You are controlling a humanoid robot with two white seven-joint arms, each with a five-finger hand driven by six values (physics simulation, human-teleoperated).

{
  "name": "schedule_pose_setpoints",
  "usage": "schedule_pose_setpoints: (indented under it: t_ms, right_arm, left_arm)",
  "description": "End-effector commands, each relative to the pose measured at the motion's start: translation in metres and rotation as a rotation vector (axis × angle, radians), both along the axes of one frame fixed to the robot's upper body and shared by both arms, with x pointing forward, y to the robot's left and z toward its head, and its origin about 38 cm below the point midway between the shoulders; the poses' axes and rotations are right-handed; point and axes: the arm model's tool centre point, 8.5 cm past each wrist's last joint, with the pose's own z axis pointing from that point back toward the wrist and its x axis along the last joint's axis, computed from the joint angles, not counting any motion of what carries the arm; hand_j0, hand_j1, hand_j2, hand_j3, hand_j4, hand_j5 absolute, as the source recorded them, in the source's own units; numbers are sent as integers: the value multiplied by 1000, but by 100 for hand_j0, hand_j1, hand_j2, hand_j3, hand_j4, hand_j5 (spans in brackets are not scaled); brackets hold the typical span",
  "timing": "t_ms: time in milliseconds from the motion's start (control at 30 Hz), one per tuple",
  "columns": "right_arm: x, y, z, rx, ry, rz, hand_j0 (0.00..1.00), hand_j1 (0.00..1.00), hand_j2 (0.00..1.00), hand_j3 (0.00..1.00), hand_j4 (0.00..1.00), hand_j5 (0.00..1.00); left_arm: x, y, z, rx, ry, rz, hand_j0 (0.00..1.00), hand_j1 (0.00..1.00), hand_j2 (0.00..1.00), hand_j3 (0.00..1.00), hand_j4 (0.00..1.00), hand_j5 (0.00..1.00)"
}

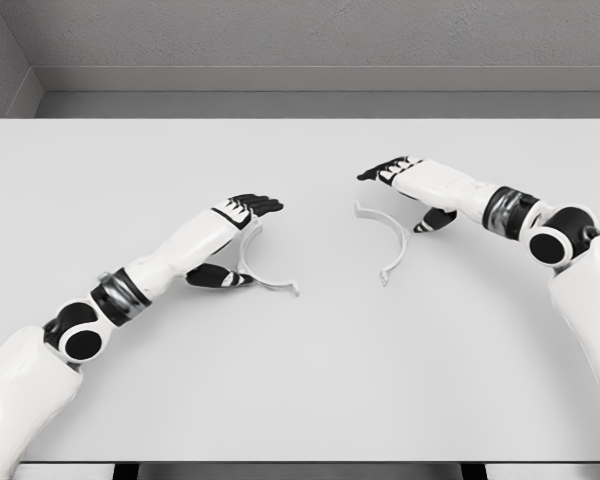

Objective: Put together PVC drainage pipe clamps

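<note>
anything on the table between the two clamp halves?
Nothing: in the head view, only bare white table lies between the left clamp half and the right clamp half.

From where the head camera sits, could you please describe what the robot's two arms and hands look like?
Both arms have smooth white shells with black ball-like elbow joints and a grey-and-black banded ring on each forearm. The left hand and right hand have white backs and black fingers. No cables or markings show.

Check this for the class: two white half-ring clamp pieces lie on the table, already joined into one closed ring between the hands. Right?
Not quite. The head view shows the left clamp half and the right clamp half lying apart on the table, not joined, one by each hand.
</note>
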Motion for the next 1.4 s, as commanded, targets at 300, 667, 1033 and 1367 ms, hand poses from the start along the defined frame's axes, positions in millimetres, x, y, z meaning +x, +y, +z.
schedule_pose_setpoints:
  t_ms: [300,667,1033,1367]
  right_arm:
    - [-6,17,5,5,-17,43,100,100,100,100,100,100]
    - [-14,29,6,3,-26,59,100,100,100,100,100,100]
    - [-20,46,11,-3,-39,82,100,100,100,100,100,100]
    - [-26,46,6,-3,-31,84,100,100,100,100,100,100]
  left_arm:
    - [3,5,6,-1,-13,10,100,100,100,100,100,100]
    - [13,34,12,38,-23,59,100,100,100,100,100,100]
    - [24,20,8,27,-15,57,100,100,100,100,100,100]
    - [21,10,3,29,-12,46,100,100,100,100,100,100]
